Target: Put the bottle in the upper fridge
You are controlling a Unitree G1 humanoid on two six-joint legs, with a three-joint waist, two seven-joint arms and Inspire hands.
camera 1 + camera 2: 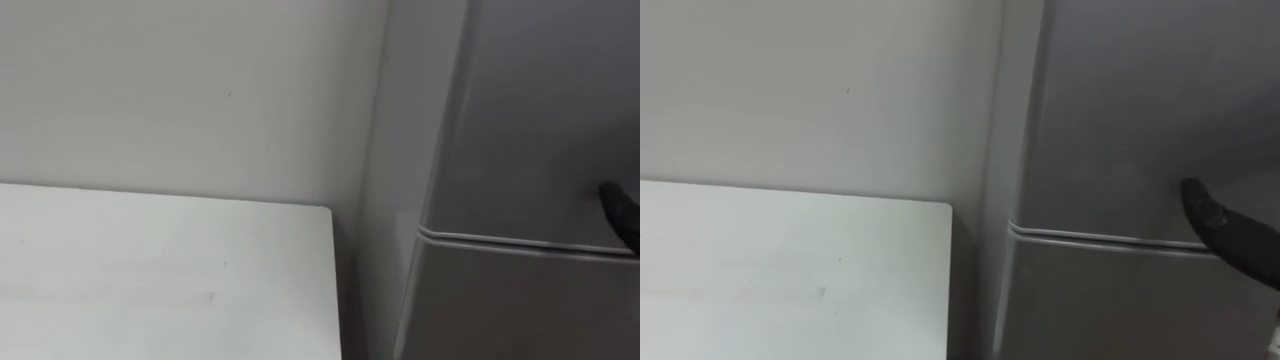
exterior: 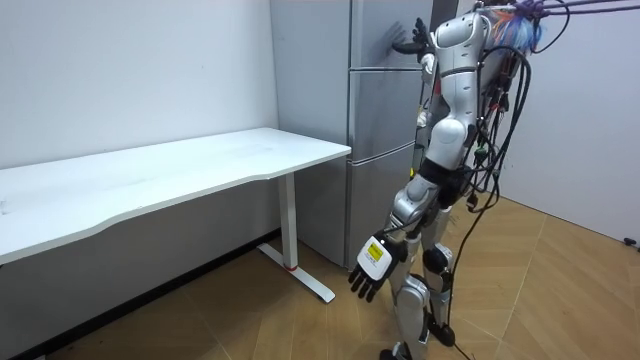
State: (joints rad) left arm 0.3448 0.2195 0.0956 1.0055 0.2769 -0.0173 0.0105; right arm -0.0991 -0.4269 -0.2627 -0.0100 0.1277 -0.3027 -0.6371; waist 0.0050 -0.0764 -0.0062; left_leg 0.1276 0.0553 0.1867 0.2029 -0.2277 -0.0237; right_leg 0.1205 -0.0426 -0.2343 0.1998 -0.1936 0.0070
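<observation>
On the smooth grey fridge door [image 2: 375, 35], right robot hand [image 2: 410, 42] splays flat; left robot hand [image 2: 372, 265] hangs loose-fingered.

Fridge [image 2: 380, 150]: tall, grey-silver, three doors stacked one above the other. It stands upright on the floor against the pale wall [image 1: 180, 90], just beside the end of the white table [image 1: 150, 280], with a narrow gap between them. Upper door [image 1: 540, 120]: shut, surface plain. Lower doors [image 1: 500, 310]: shut. Thin bright seams divide the three.
</observation>
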